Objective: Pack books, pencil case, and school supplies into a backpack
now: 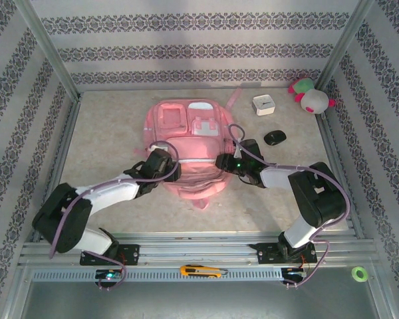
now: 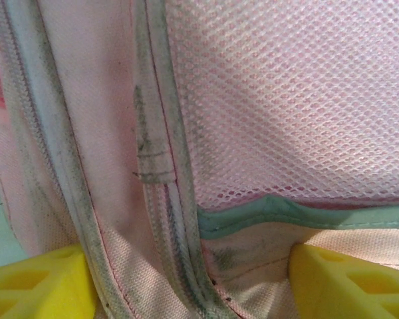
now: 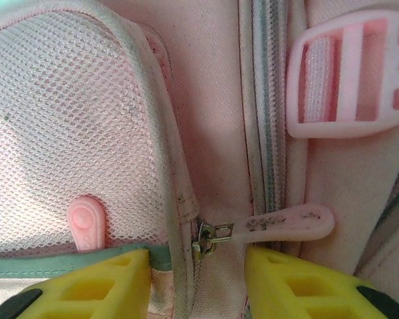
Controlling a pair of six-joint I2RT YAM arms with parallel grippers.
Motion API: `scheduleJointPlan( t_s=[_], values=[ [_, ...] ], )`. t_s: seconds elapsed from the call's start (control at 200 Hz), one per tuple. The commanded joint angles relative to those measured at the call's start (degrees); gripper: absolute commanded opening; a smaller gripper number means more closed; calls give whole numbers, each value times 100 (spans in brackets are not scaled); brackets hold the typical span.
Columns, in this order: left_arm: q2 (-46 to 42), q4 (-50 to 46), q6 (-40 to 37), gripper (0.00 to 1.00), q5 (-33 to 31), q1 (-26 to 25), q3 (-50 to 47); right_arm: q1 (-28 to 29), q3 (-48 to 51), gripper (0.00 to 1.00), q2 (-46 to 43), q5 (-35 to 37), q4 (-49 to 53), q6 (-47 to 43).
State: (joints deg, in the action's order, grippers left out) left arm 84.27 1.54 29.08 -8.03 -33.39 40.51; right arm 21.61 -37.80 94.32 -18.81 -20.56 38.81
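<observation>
Pink backpack point(image 2: 100, 133), mesh pocket point(image 2: 292, 100) with teal trim point(image 2: 299, 216), left pincer point(image 2: 196, 287) spread wide astride a zip seam point(image 2: 165, 212)

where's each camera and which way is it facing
top external: above, behind the bases, looking down on the backpack; left arm, right arm show
left wrist: on that arm, close on a mesh pocket; yellow fingers at bottom
right wrist: close on a zip pull and buckle; yellow fingers at bottom
shared: backpack, in all three

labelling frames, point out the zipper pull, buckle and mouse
zipper pull point(image 3: 289, 222), right wrist view, middle of its tab
buckle point(image 3: 349, 73), right wrist view, middle bar
mouse point(image 1: 274, 137), top view, its back
</observation>
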Motion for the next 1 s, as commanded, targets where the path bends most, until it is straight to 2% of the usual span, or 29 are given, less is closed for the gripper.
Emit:
scheduleJointPlan(
  t_s=[0.0,0.145,0.205,0.285,0.325,0.335,0.35,0.365,0.48,0.56,0.645,0.72,0.794,0.859,0.939,0.994],
  values=[
    [589,32,-383,74,-20,51,232,-256,-136,42,207,312,559,-23],
    [293,-170,-580,81,-63,248,807,-468,-320,47,-597,245,1078,-285],
    [-53,-289,-693,84,52,449,956,-591,-396,49,-1225,316,1510,-498],
    [-635,-385,-956,92,-30,757,1021,-835,-501,54,-2089,532,2110,-924],
    [-967,-356,-1094,98,-154,930,967,-973,-505,68,-2454,729,2342,-1179],
    [-1060,-339,-1130,100,-190,970,943,-1004,-495,76,-2555,782,2367,-1241],
    [-1188,-307,-1192,99,-258,1035,893,-1058,-479,94,-2702,854,2416,-1335],
    [-1326,-256,-1259,99,-325,1102,845,-1122,-456,98,-2825,932,2436,-1437],
    [-2272,556,-1965,99,-952,1491,84,-1570,-83,98,-3702,1531,2375,-2107],
    [-2713,1562,-2836,99,-1412,1571,-730,-1867,310,98,-3993,1787,2065,-2512],
    [-2872,2900,-3426,99,-1749,1645,-1714,-2051,780,98,-4076,1929,1617,-2933],
    [-2687,3830,-3544,99,-1656,1759,-2374,-2104,1217,98,-3994,2111,1066,-3125],
    [-2096,4431,-3450,99,-1289,2017,-2692,-2160,1668,98,-3807,2097,214,-3224],
    [-1265,5257,-3509,99,-1104,2153,-2828,-2178,2047,98,-3422,2007,-631,-3355],
    [24,7305,-3726,99,-660,2279,-3077,-2180,2212,98,-2726,1665,-1670,-3453],
    [885,7993,-3662,99,-643,2326,-3056,-2169,1877,98,-2430,1189,-1493,-3600]
  ],
)
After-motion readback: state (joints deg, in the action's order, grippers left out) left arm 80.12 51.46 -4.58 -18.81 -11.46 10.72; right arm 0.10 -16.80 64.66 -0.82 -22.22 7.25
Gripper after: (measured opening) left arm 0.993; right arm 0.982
